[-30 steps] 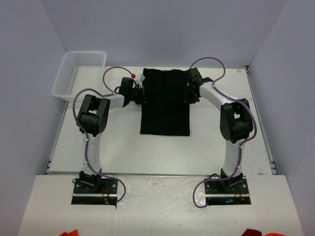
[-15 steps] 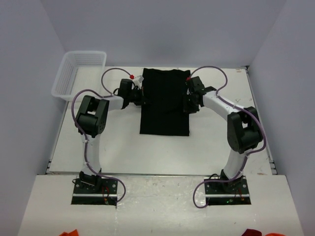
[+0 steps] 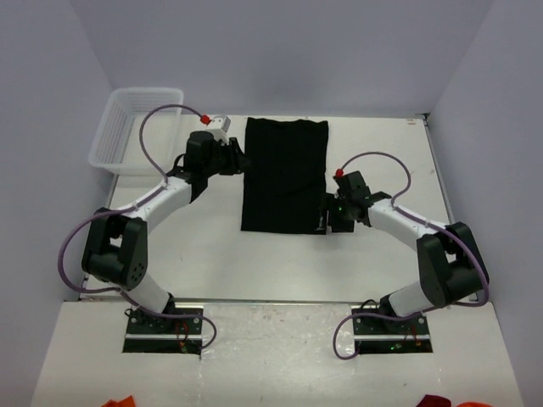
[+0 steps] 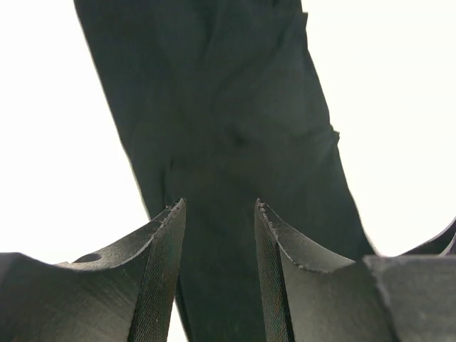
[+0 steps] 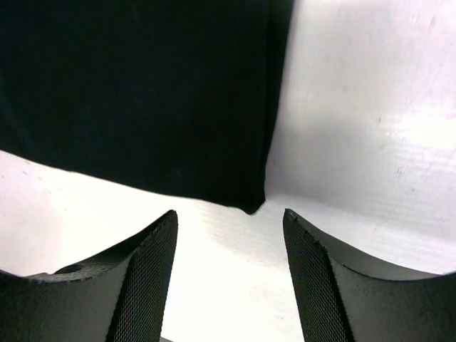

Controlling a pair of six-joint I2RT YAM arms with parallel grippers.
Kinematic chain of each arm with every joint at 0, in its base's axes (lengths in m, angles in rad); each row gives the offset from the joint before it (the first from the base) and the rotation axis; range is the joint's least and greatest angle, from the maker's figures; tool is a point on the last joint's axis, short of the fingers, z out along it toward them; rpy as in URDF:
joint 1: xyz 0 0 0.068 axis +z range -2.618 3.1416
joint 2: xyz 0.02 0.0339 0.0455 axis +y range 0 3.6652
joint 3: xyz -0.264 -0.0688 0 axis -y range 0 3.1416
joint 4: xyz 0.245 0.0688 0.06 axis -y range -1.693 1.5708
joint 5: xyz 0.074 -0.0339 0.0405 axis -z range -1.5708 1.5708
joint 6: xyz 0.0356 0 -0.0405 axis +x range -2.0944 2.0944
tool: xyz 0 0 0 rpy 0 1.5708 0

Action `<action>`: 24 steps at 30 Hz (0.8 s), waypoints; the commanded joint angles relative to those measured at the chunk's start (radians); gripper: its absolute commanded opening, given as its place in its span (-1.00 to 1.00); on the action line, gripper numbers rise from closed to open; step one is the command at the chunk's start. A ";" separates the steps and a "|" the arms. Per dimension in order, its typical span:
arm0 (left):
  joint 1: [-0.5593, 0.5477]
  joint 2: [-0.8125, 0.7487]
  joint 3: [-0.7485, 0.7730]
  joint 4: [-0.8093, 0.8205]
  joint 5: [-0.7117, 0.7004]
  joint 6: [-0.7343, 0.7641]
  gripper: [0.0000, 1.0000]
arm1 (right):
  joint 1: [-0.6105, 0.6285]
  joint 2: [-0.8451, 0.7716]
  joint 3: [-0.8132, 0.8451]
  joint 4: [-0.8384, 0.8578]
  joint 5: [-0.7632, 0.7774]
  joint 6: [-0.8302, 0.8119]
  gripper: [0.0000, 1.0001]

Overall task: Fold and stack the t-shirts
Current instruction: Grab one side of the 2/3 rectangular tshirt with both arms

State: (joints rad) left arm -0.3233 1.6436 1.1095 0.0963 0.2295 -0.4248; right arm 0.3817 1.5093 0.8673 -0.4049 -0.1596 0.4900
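Observation:
One black t-shirt (image 3: pixel 284 174) lies flat on the white table, folded into a long rectangle. My left gripper (image 3: pixel 240 158) is open and empty at the shirt's upper left edge; in the left wrist view the cloth (image 4: pixel 221 121) runs away from between the jaws. My right gripper (image 3: pixel 327 217) is open and empty beside the shirt's near right corner. In the right wrist view that corner (image 5: pixel 251 206) lies just ahead of the open jaws, apart from them.
A white mesh basket (image 3: pixel 136 127) stands at the table's far left corner. The table's near edge (image 3: pixel 271 298) runs in front of the arm bases. Grey walls close in the back and both sides.
My left arm has swung out and now reaches the shirt's upper left edge from farther back. My right gripper has moved from the shirt's upper right edge down to its near right corner.

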 commanded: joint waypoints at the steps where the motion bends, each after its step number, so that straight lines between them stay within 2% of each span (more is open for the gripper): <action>1: -0.019 -0.045 -0.102 -0.063 -0.055 0.018 -0.09 | 0.008 -0.046 -0.080 0.106 -0.047 0.042 0.25; 6: -0.046 -0.125 -0.207 -0.058 -0.048 -0.012 -0.09 | 0.008 -0.077 -0.087 0.100 -0.028 0.084 0.25; 14: -0.088 -0.222 -0.269 -0.055 -0.038 -0.029 -0.09 | 0.010 -0.031 -0.102 0.153 -0.031 0.162 0.26; 24: -0.095 -0.295 -0.321 -0.075 -0.045 -0.020 -0.09 | 0.010 0.048 -0.077 0.063 0.146 0.308 0.23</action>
State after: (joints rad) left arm -0.4156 1.3956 0.8051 0.0116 0.1925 -0.4381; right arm 0.3862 1.5280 0.7742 -0.3061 -0.1009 0.7227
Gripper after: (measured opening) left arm 0.454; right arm 0.616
